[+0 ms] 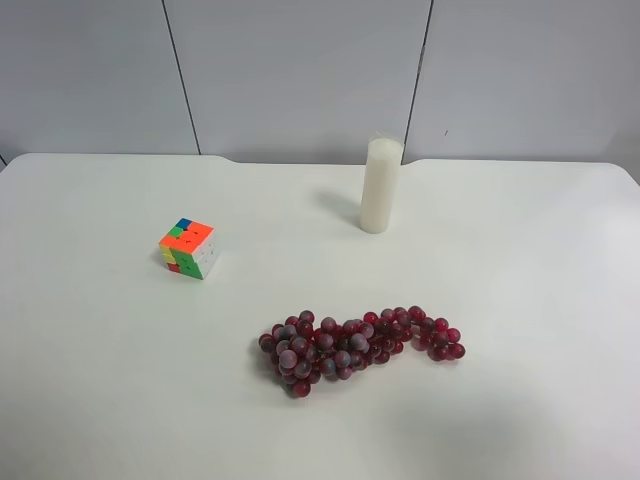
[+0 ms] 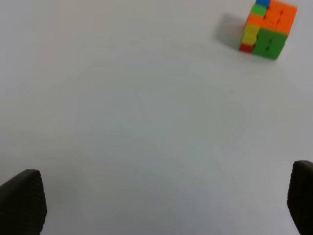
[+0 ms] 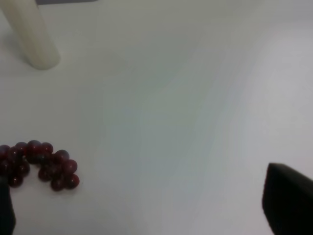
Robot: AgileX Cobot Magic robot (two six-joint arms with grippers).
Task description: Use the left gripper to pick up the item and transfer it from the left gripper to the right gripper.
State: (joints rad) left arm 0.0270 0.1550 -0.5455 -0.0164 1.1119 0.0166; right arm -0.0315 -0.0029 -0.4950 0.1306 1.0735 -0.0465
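Observation:
A multicoloured puzzle cube (image 1: 188, 248) sits on the white table (image 1: 90, 380), left of middle. It also shows in the left wrist view (image 2: 267, 28), well away from my left gripper (image 2: 161, 205), which is open and empty over bare table. A bunch of dark red grapes (image 1: 355, 345) lies near the middle front. Its end shows in the right wrist view (image 3: 41, 164), off to one side of my right gripper (image 3: 146, 208), which is open and empty. Neither arm shows in the exterior high view.
A white cylindrical candle (image 1: 381, 186) stands upright behind the grapes, and also shows in the right wrist view (image 3: 30, 34). A grey panelled wall (image 1: 300, 70) runs behind the table's far edge.

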